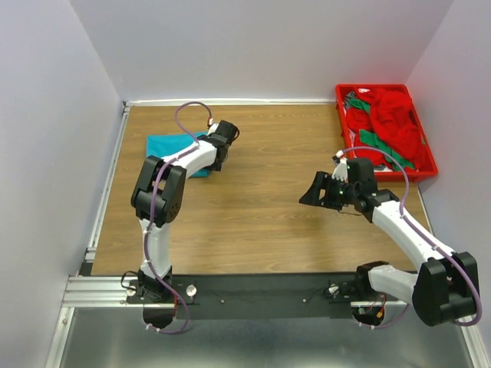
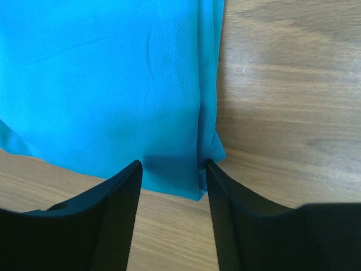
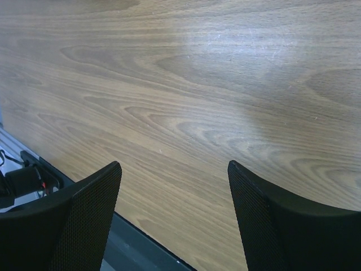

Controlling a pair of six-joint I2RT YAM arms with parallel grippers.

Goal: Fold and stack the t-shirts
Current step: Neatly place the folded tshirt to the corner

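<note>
L gripper [image 2: 172, 165] spread, tips at near corner of folded teal shirt [image 2: 101, 84]. R gripper [image 3: 174, 165] spread wide over table [image 3: 197, 84], holding nothing. Red shirts [image 1: 393, 115] piled in tray [image 1: 376, 87].

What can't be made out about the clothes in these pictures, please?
Teal t-shirt: top view, left arm covers its right side; left wrist view, frame edges crop it.
Clothes in the red tray: bunched and small in the top view, so uncountable.
Left fingers: whether they touch the shirt is unclear.
</note>
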